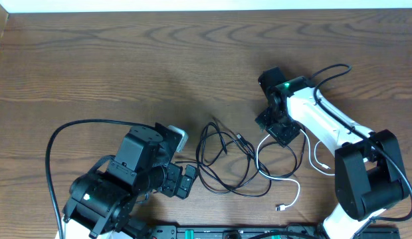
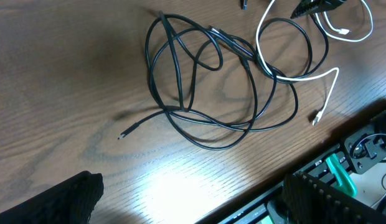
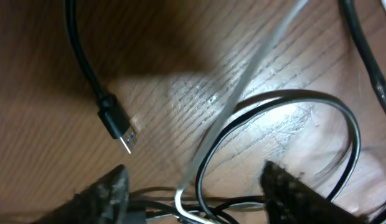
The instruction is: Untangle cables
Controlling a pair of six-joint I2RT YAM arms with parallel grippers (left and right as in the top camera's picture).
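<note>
Grabbing a cable
Right end effector [image 3: 199, 186] wide over white cable [image 3: 249, 81]; left end effector [image 2: 193, 202] wide. Next: pinch, pull.

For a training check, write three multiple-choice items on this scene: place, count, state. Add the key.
1. Where do the cables lie? A. at the far table edge B. between the left arm and the right arm C. on one arm
2. How many white cables show? A. none B. three C. one
3. The left gripper is: A. open, empty B. shut on a black cable C. shut on a plug
Key: 1 B, loops sit between both arms; 2 C, only one white cable shows; 3 A, fingers apart, nothing between.
</note>
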